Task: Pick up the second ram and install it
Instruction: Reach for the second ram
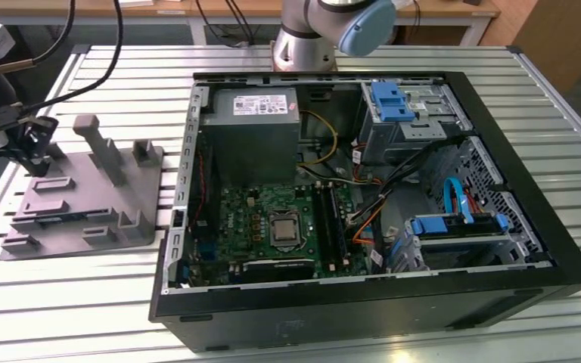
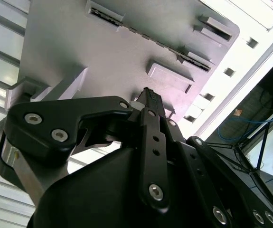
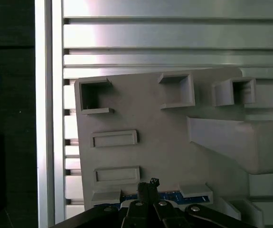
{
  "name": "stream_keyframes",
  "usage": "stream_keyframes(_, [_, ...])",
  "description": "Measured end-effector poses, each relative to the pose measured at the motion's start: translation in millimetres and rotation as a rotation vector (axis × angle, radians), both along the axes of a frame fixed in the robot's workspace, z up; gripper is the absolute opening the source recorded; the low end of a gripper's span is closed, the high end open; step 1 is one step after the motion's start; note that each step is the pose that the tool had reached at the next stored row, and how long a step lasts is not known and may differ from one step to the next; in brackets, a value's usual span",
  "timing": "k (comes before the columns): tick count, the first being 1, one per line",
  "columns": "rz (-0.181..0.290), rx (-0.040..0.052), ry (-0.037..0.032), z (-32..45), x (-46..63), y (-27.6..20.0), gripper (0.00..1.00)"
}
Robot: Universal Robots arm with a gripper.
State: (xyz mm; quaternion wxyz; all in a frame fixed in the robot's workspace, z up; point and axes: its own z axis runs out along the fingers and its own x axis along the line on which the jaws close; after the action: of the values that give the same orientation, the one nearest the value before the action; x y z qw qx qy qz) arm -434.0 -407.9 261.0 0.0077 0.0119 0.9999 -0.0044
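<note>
The tool point(image 1: 36, 155) hangs over the grey moulded block point(image 1: 79, 208), which stands on the slatted metal tabletop point(image 1: 69, 302) at the exterior view's left, just beside the open computer case point(image 1: 371, 306). In the first wrist view the tips of the tool point(image 3: 149, 186) are drawn close together, and I see nothing held between them. The second ram point(image 3: 174, 195) lies on its edge in a slot at one side of the block point(image 3: 150, 123). It is a thin dark stick with some blue on it, held between two small raised holders. The tips are well short of this stick and do not touch it. In the second wrist view the tool point(image 2: 149, 95) is above the flat face of the block point(image 2: 79, 52). Inside the case the green motherboard point(image 1: 270, 227) lies flat, well apart from the tool.
</note>
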Motion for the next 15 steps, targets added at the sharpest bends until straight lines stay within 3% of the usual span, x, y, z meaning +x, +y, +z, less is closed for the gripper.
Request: stream_keyframes(15, [0.0,0.0001,-0.0001,-11.3,0.0,-0.4,0.1])
